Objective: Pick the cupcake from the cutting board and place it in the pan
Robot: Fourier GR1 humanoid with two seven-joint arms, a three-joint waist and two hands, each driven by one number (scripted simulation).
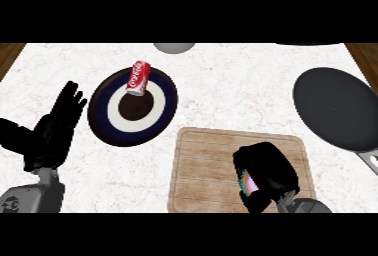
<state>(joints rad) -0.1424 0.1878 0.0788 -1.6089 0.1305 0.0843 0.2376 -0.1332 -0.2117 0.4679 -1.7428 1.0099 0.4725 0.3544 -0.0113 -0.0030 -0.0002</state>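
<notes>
Cupcake (249, 186) — only a sliver of pink and teal shows, wrapped inside the curled fingers (260, 159) of the right hand (267, 175), low over the near right part of the cutting board (214, 150). Whether it touches the wood I cannot tell. In the head view the board lies on the white marbled counter (221, 65), and the dark pan (336, 107) sits close by its far right corner, its handle running toward the lower right edge. Left of the board, a round plate (133, 107) with a dark rim, white ring and dark centre carries a red soda can (138, 77) lying on its side across the far rim. The left hand (55, 125) shows at the left edge — fingers straight and spread, pointing up, resting. A grey rounded object (174, 47) peeks in at the counter's far edge.
</notes>
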